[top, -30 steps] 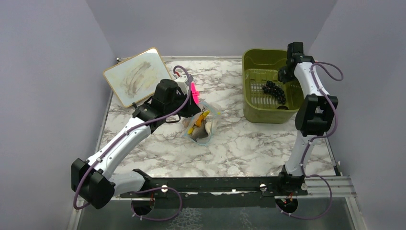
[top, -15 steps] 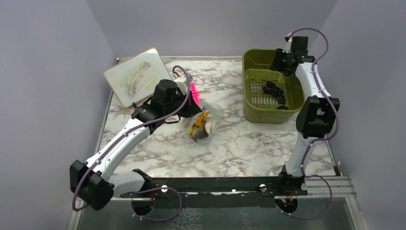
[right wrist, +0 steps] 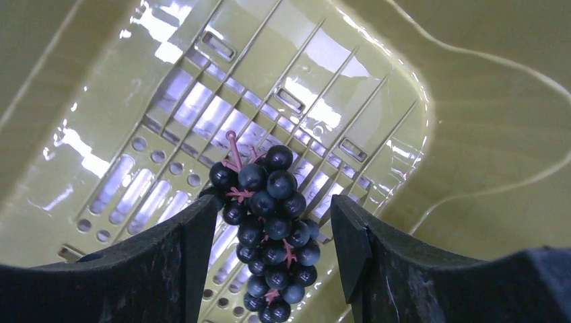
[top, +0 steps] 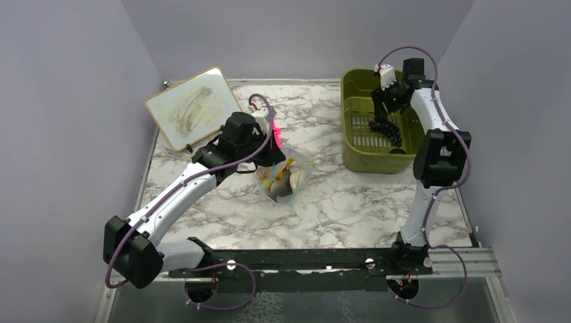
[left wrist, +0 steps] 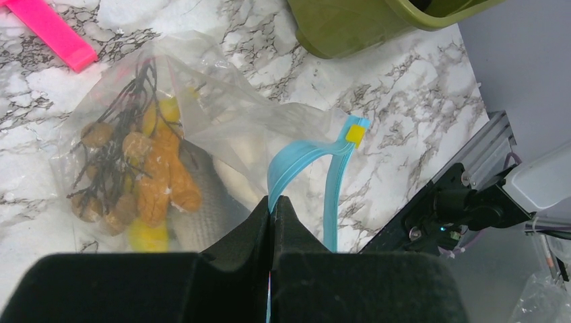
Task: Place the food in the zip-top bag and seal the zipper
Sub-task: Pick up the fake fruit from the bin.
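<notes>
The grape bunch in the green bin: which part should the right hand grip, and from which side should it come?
Grip the wide upper part of the grape bunch, near its pink stem, coming down from above. It lies flat on the slotted floor of the green bin, whose walls likely block side approaches. The open right hand straddles it.

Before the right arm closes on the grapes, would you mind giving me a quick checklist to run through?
1. right gripper open: ok, fingers apart.
2. grape bunch between its fingers: ok, centred in the right wrist view.
3. Bunch away from the bin walls: ok, it lies on the slotted floor.
4. left gripper pinching the zipper: ok, shut on the strip.
5. bag mouth open: ok, strips parted.
6. Fingers low enough to grip: cannot tell.
</notes>
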Tool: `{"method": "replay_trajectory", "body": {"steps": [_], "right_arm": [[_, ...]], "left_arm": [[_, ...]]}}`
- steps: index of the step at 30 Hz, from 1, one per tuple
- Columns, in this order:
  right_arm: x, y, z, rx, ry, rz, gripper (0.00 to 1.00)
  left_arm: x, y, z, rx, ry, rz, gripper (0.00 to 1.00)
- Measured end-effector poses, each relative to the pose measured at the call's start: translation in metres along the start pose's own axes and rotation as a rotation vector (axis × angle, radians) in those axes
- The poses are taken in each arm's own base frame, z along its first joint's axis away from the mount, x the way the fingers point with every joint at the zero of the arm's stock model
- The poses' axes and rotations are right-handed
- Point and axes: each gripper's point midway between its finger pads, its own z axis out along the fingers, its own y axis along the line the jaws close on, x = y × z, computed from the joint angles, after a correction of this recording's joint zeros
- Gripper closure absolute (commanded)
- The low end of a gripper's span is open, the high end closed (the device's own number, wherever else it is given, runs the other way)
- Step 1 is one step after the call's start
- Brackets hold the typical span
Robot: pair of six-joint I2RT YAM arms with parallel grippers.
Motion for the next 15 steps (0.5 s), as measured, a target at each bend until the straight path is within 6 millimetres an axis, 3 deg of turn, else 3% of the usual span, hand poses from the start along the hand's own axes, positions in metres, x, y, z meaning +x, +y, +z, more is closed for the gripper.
{"method": "replay_trajectory", "body": {"steps": [15], "right_arm": [[0.03, 0.005, 0.033, -0.1, 0.089, -0.139, 0.4]], "left_arm": [[0.003, 0.002, 0.01, -0.008, 0.03, -0.006, 1.0]]}}
